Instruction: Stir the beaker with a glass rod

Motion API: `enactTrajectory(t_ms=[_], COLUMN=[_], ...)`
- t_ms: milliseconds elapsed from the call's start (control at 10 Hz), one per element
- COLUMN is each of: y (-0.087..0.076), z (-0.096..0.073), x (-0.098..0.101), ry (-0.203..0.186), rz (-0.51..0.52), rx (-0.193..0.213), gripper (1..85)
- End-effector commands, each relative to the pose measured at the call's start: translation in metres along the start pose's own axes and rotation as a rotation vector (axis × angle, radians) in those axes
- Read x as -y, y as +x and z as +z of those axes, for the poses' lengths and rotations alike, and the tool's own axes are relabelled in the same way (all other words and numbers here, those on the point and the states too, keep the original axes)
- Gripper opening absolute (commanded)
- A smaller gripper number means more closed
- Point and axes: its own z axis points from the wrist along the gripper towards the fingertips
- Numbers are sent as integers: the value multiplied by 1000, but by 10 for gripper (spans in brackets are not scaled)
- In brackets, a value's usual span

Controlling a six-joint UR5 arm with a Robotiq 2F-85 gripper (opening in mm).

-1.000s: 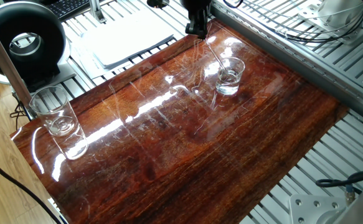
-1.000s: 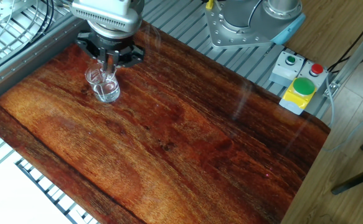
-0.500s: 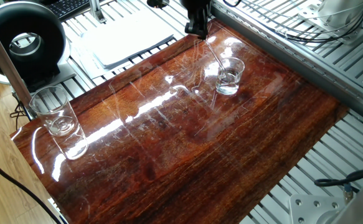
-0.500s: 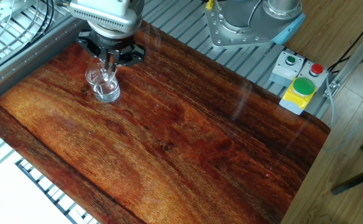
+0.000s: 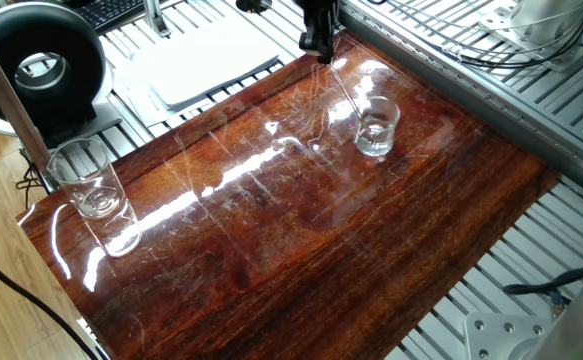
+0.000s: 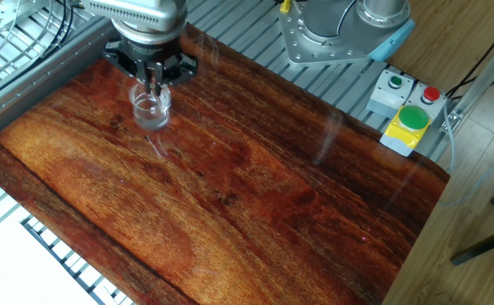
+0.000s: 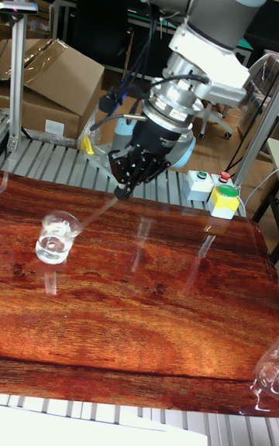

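One small beaker [image 5: 377,127] stands just below the fingers [image 7: 124,183], and one thin glass rod [image 5: 346,92] runs slanting from between them down into it. One taller tumbler [image 5: 84,177] stands well apart from the fingers, at the far corner of the one wooden board [image 5: 301,230]. One gripper [image 7: 122,191] shows. One button box [image 6: 410,110] carries three buttons, well apart from the fingers.

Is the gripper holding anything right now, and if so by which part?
Yes. The gripper holds the glass rod by its upper end; the rod slants down so its lower end sits inside the beaker.
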Motion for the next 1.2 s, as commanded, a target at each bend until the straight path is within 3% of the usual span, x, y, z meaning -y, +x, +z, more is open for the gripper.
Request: enactTrajectory(t_ms=[0, 200, 700, 1100], y=[0, 1, -6, 0], z=[-5, -5, -14, -21], x=[13, 20, 1, -13], ry=[12, 28, -46, -89], rz=[-86, -146, -162, -196], rx=[24, 35, 129, 173], gripper=[13, 10, 10, 10])
